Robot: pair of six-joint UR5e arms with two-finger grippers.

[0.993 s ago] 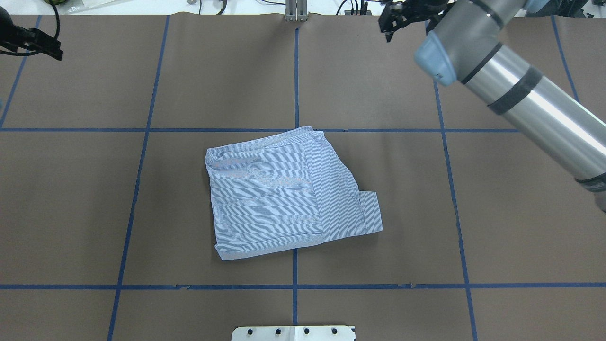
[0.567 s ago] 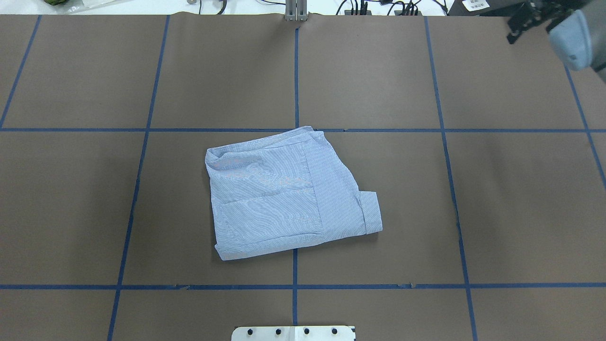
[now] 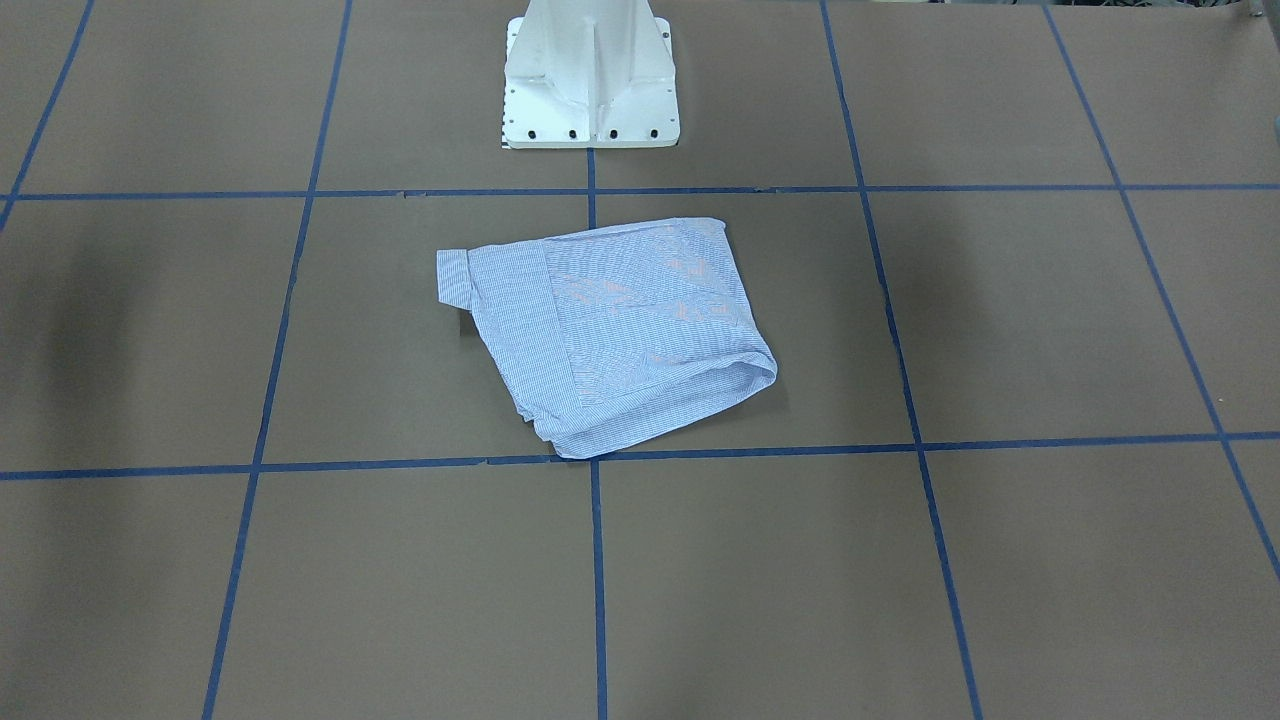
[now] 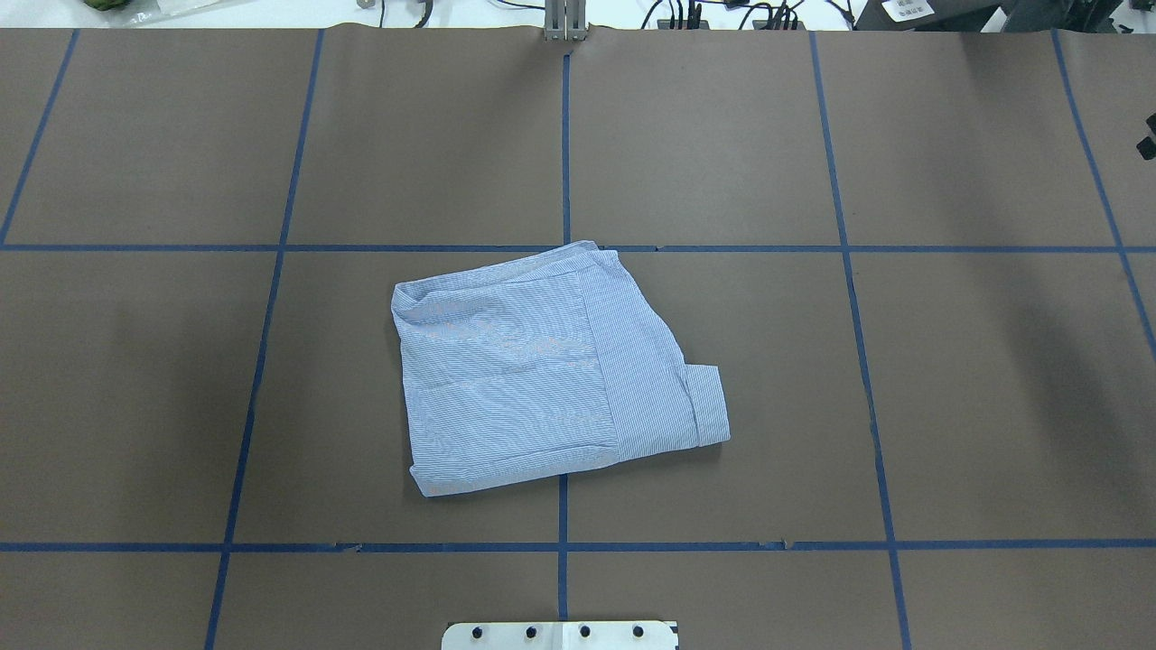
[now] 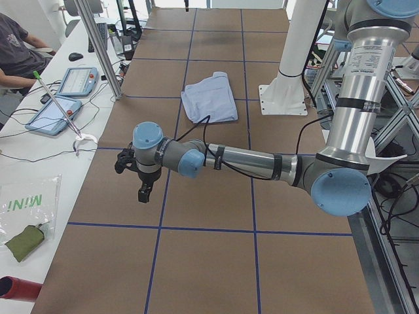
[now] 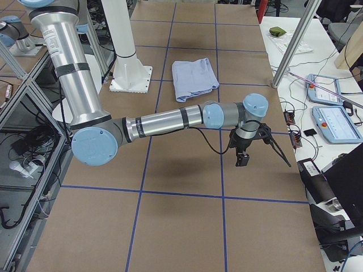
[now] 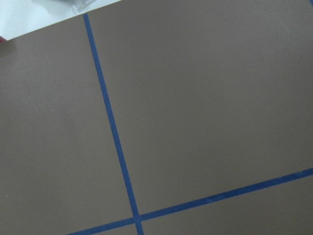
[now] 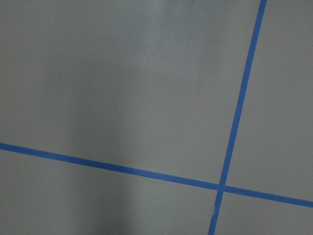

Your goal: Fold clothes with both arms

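Observation:
The clothes are one light blue striped shirt (image 4: 533, 370), folded into a rough rectangle at the table's middle, a cuff sticking out on one side (image 3: 620, 330). Nothing touches it. In the exterior left view my left arm (image 5: 242, 160) reaches far out over bare table, and its gripper (image 5: 145, 191) points down well away from the shirt (image 5: 209, 98). My right arm (image 6: 164, 120) stretches toward the opposite table end with its gripper (image 6: 242, 160) hanging low, far from the shirt (image 6: 194, 79). The right gripper is open; I cannot tell whether the left gripper is open or shut. Both wrist views show brown table and blue tape, the left one also a white surface with clear plastic at its top edge.
The white base pedestal (image 3: 590, 90) stands just behind the shirt. Blue tape lines (image 4: 564, 135) grid the brown table. Tablets (image 5: 55, 114) (image 6: 334, 122) and cables lie on one bench along the side opposite the pedestal. A person sits (image 5: 16, 52) behind that bench.
Both arms have swung outward and left the overhead view, the right one toward the right edge, the left one off to the left. The shirt has not moved.

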